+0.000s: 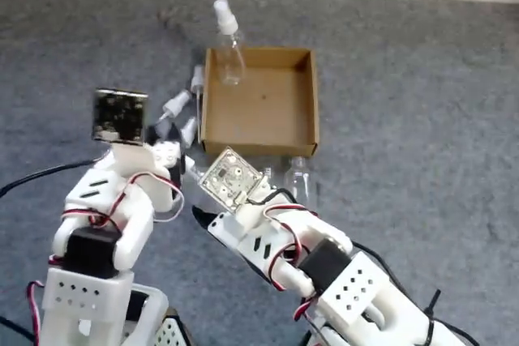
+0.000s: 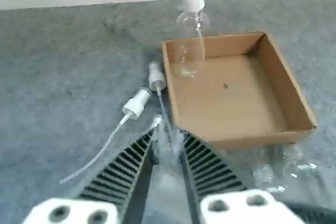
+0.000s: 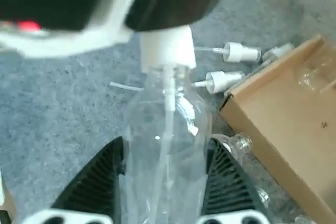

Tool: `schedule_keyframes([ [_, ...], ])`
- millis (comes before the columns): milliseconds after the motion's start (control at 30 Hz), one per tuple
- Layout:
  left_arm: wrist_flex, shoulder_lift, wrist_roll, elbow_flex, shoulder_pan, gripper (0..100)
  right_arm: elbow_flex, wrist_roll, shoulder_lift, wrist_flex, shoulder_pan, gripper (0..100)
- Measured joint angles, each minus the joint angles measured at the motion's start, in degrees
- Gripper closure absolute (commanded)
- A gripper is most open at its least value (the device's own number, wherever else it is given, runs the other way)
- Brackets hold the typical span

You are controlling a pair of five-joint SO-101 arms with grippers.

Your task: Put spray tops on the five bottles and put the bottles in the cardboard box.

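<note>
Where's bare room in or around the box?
Most of the cardboard box floor is bare; only its far-left corner holds the capped bottle. Grey surface right of the box is open. Crowded: loose spray tops by its left wall, uncapped bottles at its near wall.

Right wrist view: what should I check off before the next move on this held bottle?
1. Is the held bottle between the fingers of the right claw? ok.
2. Is the spray top on the bottle's neck, with its tube inside? ok.
3. Is the left claw shut on that spray top? ok.
4. Is the top threaded fully down? cannot tell.
5. Is there bare floor left in the cardboard box? One finished bottle stands in a corner: ok.
</note>
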Motion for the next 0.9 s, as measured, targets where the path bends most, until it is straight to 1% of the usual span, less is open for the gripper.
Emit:
schedule_keyframes([
  [67, 0.53, -0.09, 0.00, -0.88, 0.88, 99, 0.00, 0.00, 0.00, 0.00, 0.00, 99.5],
  [200, 0.79, -0.18, 0.00, -4.13, 0.00, 99, -0.09, 0.00, 0.00, 0.00, -0.09, 99.5],
  [300, 1.05, -0.18, 0.00, -8.26, -5.27, 99, -0.09, 0.00, 0.00, 0.00, 0.09, 99.5],
  [400, 2.90, -0.18, 0.00, -12.22, -12.31, 99, -0.09, 0.00, 0.00, 0.00, 1.93, 99.5],
  [500, 2.81, -0.35, -0.53, -13.36, -18.64, 99, -0.09, 0.00, 0.00, 0.00, 2.20, 99.5],
  [533, 2.37, -0.18, -1.67, -13.01, -19.52, 99, -0.09, 0.00, 0.00, 0.00, 2.29, 99.5],
  [633, 0.62, -0.79, -5.01, -7.91, -18.99, 99, -0.09, 0.00, 0.00, 0.00, 2.37, 99.5],
  [700, -1.23, 0.09, -5.27, -4.31, -18.29, 99, -0.09, 0.00, 0.00, 0.00, 2.37, 99.5],
  [800, -3.87, 0.09, -5.63, -0.53, -14.95, 99, -0.09, 0.00, 0.00, 0.00, 2.37, 99.5],
  [900, -4.48, 0.09, -5.63, 0.00, -10.81, 99, -0.09, 0.00, 0.00, 0.00, 2.37, 99.5],
])
